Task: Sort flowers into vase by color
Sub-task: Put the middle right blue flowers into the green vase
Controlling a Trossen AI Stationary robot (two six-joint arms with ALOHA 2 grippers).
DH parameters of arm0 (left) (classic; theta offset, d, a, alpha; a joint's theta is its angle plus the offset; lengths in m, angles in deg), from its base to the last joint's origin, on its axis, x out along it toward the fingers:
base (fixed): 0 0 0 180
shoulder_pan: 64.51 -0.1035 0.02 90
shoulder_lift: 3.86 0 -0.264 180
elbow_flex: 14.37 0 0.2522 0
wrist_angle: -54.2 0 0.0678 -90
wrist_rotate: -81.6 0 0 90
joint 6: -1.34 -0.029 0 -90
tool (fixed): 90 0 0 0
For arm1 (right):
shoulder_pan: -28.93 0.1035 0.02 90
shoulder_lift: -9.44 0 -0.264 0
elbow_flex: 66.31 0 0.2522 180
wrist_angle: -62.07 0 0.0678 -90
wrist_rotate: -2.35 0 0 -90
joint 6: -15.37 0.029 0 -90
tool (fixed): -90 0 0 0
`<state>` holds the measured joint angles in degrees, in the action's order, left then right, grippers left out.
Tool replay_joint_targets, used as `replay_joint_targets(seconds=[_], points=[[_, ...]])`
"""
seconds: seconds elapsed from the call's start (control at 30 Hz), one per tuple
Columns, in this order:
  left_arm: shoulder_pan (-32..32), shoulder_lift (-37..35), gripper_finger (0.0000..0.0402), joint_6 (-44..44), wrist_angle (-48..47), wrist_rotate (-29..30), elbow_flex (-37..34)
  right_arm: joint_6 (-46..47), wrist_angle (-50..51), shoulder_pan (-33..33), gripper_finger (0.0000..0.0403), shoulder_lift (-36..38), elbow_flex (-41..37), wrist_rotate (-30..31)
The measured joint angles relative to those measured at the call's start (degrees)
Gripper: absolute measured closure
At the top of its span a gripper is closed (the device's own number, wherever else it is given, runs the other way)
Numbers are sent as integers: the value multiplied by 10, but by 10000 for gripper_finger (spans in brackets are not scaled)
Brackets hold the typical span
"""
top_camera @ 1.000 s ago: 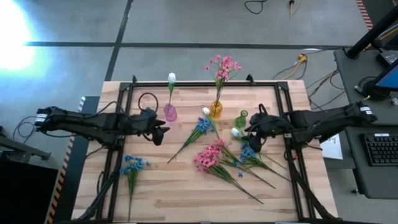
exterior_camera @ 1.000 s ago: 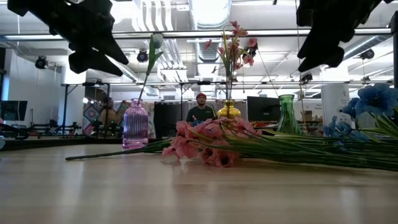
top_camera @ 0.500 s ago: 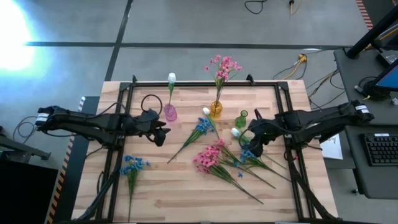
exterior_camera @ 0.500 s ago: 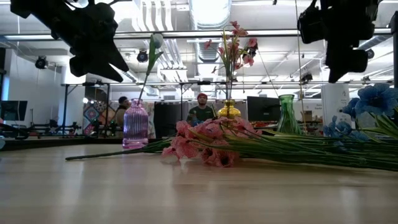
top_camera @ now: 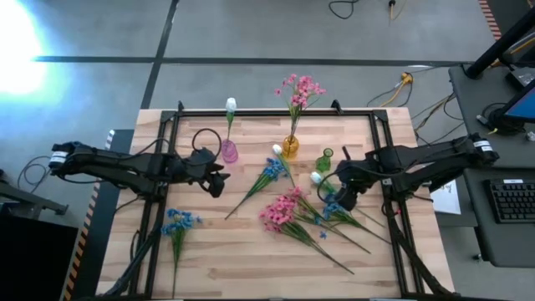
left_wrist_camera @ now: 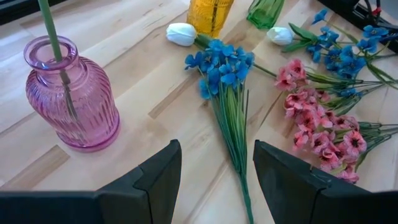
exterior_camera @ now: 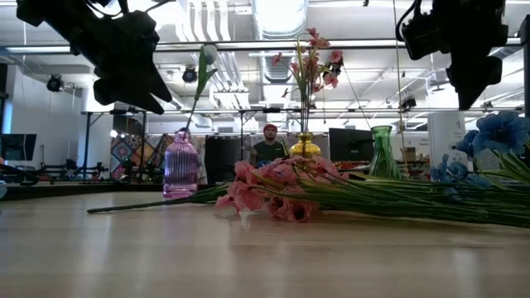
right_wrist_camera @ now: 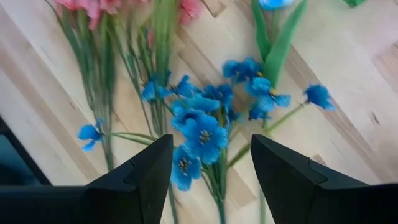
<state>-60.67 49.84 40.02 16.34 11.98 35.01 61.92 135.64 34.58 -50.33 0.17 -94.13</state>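
Note:
Three vases stand at the back: a pink vase holding a white bud, an amber vase holding pink flowers, and a green vase. Lying flat on the table are a blue flower, two white buds, pink flowers, more blue flowers, and another blue flower at the near left. My left gripper hovers open near the pink vase. My right gripper hangs open above the right-hand blue flowers, pointing down.
Black frame rails run along the table's left and right sides under the arms. The stems of the pink and blue flowers cross one another at the middle right. Bare wood lies along the near edge.
My right gripper has tipped from a slant to pointing steeply down over the right-hand blue flowers, rolling a little as it went, and has stayed open. No flower has moved.

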Motion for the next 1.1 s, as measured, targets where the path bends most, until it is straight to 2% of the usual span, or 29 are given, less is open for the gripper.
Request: replay_joint_targets(seconds=[0.23,0.67,0.93,1.1], points=[[0,7,214,0,0,0,0,1,41,5,193,2,0,-2],[0,13,214,0,0,0,0,3,43,29,185,2,-2,-10],[0,13,214,-1,0,1,0,-1,53,84,116,3,-8,-10],[0,13,214,-2,0,1,0,27,41,165,114,4,-53,5]])
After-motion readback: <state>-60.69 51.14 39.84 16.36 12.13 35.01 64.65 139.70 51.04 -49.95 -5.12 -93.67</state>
